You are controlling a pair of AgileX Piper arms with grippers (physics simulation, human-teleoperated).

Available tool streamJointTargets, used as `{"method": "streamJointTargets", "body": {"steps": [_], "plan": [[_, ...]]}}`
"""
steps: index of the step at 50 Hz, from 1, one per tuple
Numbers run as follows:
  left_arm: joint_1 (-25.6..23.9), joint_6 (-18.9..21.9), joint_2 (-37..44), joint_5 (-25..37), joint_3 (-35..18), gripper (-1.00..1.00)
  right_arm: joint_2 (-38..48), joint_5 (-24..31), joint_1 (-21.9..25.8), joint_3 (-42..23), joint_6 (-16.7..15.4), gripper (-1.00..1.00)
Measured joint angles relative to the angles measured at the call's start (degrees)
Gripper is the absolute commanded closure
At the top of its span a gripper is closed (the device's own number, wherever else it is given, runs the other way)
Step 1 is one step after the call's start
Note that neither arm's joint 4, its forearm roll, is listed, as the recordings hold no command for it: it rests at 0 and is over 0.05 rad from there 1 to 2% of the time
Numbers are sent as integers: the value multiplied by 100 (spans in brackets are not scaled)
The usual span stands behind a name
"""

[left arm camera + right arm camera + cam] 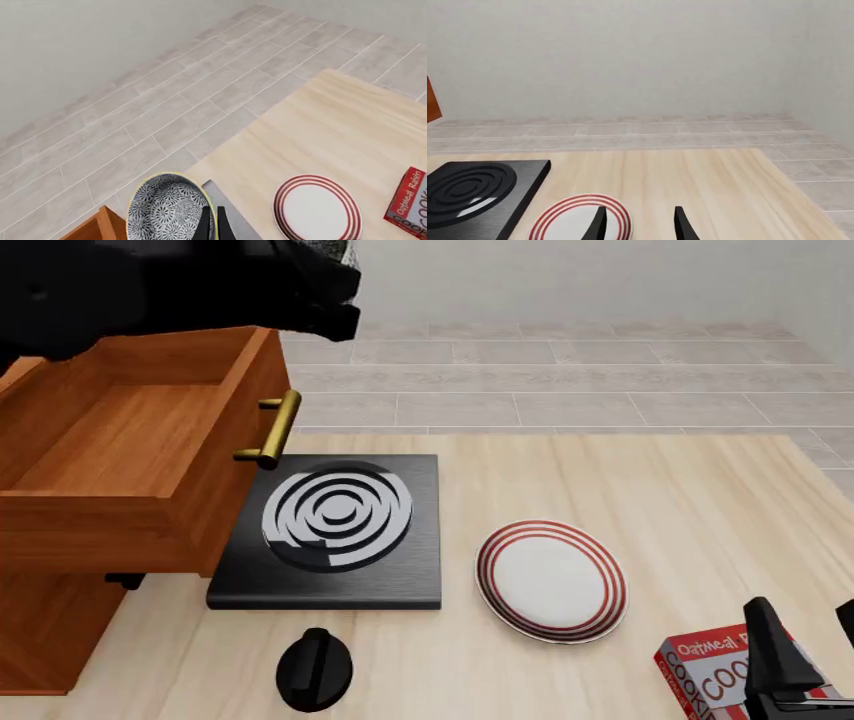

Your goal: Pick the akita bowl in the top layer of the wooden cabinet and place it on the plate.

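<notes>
In the left wrist view, the akita bowl (167,210), white with a dark net pattern, hangs in the air. My left gripper (213,221) is shut on its rim. The plate (317,207) with red rings lies on the table below and to one side of the bowl. In the front view, my left arm (174,290) is a dark blur above the wooden cabinet (40,630) and hides the bowl. The top layer (120,435) stands pulled out with a bare floor. The plate (551,580) lies right of the slab. My right gripper (807,640) is open, low at the front right.
A black square slab with white spiral rings (334,530) sits between the cabinet and the plate. A black knob-shaped object (315,668) lies near the front edge. A red cookie box (707,675) stands by my right gripper. The drawer's brass handle (271,430) juts over the slab.
</notes>
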Motion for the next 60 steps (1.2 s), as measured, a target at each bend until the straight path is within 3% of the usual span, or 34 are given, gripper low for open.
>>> {"method": "streamJointTargets", "body": {"steps": [60], "plan": [[-942,411,499,-684,330,100,0,-31,16,9,-27,-100]]}}
